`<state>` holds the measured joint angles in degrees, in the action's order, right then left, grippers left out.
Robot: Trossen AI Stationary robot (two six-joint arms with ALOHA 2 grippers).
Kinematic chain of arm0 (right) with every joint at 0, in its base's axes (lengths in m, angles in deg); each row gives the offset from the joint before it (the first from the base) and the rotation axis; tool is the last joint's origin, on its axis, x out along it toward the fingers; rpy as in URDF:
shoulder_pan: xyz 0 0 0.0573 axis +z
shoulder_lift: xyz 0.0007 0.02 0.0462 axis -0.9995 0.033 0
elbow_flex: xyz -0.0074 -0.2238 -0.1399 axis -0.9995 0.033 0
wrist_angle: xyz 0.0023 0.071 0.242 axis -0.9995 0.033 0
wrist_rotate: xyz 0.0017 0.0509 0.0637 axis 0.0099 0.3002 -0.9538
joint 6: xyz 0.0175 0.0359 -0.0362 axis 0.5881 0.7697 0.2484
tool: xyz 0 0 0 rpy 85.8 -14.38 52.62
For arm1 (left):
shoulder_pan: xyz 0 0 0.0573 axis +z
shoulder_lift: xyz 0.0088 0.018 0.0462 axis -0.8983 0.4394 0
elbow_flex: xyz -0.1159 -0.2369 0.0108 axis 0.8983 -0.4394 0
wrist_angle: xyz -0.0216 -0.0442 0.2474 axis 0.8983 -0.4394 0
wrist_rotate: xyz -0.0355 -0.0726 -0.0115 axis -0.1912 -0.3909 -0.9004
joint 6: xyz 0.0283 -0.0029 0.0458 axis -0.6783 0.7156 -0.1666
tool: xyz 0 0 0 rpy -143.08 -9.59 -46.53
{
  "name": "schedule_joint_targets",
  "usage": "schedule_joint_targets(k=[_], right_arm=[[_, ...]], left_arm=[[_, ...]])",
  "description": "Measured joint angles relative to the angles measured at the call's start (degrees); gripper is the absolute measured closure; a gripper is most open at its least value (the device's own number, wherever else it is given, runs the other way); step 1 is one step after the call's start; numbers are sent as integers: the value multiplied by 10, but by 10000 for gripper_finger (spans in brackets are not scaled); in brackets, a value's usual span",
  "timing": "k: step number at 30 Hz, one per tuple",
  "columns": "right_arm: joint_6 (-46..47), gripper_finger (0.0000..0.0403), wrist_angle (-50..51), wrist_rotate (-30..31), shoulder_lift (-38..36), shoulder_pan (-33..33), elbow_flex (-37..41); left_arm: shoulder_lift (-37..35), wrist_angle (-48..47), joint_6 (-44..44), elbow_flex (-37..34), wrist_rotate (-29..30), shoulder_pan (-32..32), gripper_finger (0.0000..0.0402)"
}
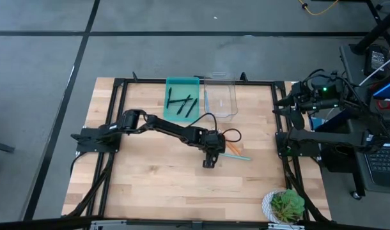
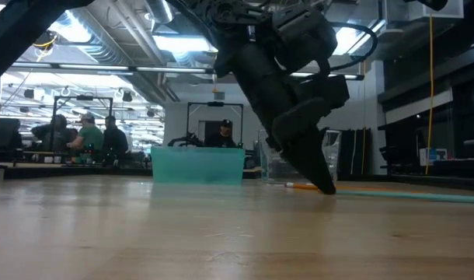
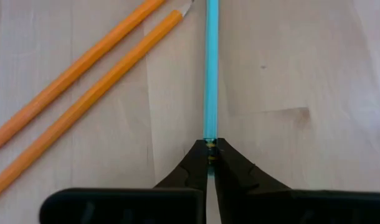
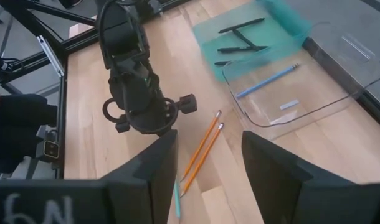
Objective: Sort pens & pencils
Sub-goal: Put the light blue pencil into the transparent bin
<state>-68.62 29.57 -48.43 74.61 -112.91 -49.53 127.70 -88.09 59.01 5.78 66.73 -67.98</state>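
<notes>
The high view looks straight down from well above on the whole pale wooden table (image 1: 156, 185). The low view sits at tabletop level and faces level across the boards into the room, very close to the left arm's dark gripper (image 2: 327, 185). The left wrist view points down at the wood from very near. The right wrist view looks from the table's right side, farther off. All four share the two orange wooden pencils (image 1: 231, 151) (image 3: 84, 81) (image 4: 202, 152) (image 2: 307, 186).
</notes>
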Motion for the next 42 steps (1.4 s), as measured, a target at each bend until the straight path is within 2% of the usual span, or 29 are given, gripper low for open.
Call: schedule_joint_targets(k=[2, 6, 9, 13, 16, 22, 29, 37, 42], right_arm=[[-3, 224, 4, -12, 0, 0, 0], [-24, 224, 27, -75, 5, 0, 1], [-28, 224, 38, -81, 6, 2, 33], [-28, 224, 30, -80, 4, 3, 127], [-20, 224, -14, -80, 4, 4, 213], [33, 224, -203, -112, 8, 49, 365], [45, 231, -302, -24, 46, 151, 436], [59, 238, -345, 37, 108, 262, 441], [53, 230, -391, 71, 160, 308, 441]], left_arm=[[0, -8, -1, 10, 2, 0, 396], [0, -15, -1, 18, 2, 0, 395], [-1, -14, -1, 18, 2, -1, 396], [-2, -11, -1, 19, 3, -2, 395], [-2, -11, -1, 19, 3, -2, 394], [-3, -11, 3, 19, 3, -2, 393], [-10, -20, 14, 21, 3, -2, 393], [-28, -29, 14, 21, 17, -5, 393], [-37, -33, 12, 21, 24, -6, 392]])
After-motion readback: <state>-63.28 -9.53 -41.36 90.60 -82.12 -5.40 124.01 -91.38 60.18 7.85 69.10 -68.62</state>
